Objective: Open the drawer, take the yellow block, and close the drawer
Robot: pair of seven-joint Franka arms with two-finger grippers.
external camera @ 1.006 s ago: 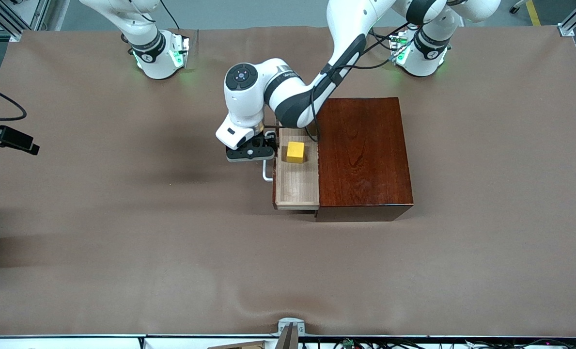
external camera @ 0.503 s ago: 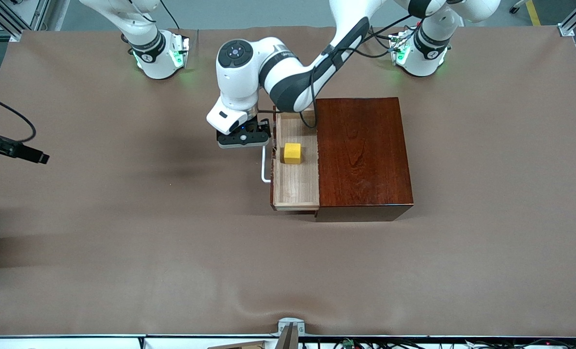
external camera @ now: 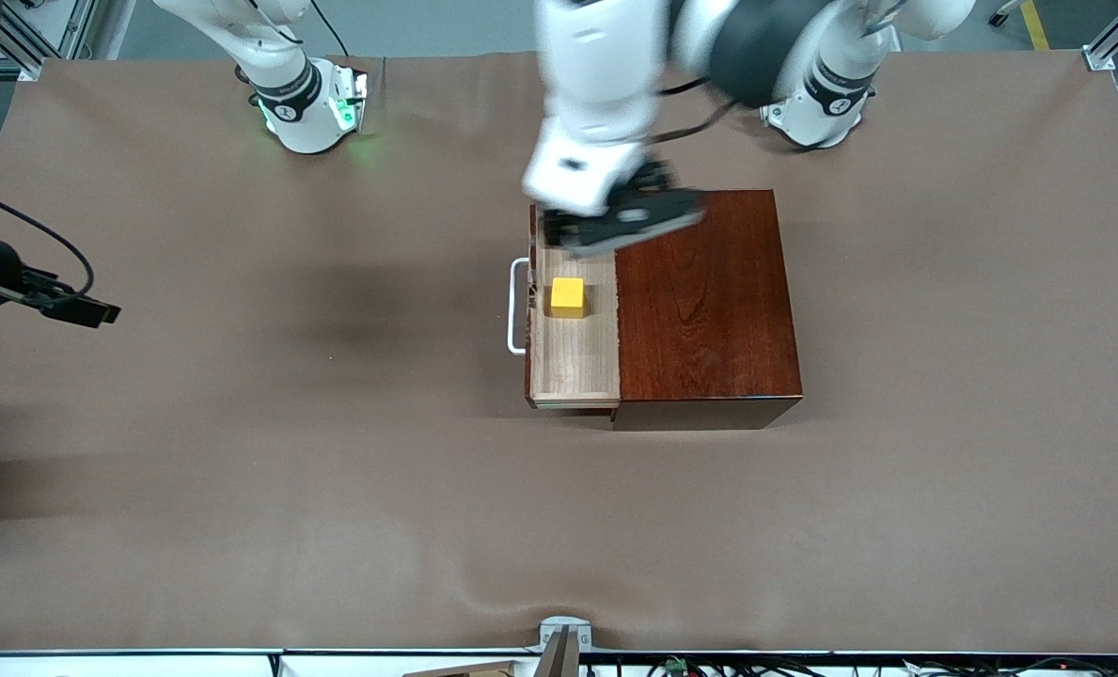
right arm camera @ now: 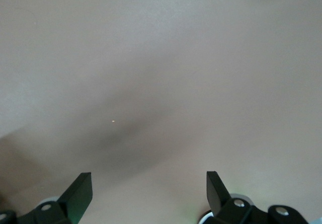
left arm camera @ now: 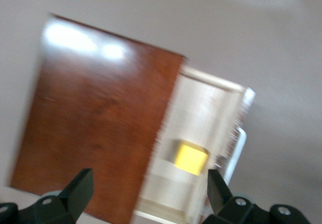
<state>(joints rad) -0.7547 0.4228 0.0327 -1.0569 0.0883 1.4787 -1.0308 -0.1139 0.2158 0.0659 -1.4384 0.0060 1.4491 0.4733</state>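
Observation:
The drawer stands pulled out of the dark reddish-brown box, its white loop handle facing the right arm's end of the table. The yellow block lies in the drawer tray, also seen as the yellow block in the left wrist view. My left gripper hangs open and empty over the end of the drawer farther from the front camera and the box's edge; the left gripper has nothing between its fingers. My right gripper is open over bare table, holding nothing.
Brown cloth covers the whole table. The box is the only object standing on it. A dark part with a cable reaches in at the right arm's end of the table.
My left gripper has left the drawer handle, risen and swung over the drawer toward the box. The drawer stays open. The dark part at the table's edge has crept inward.

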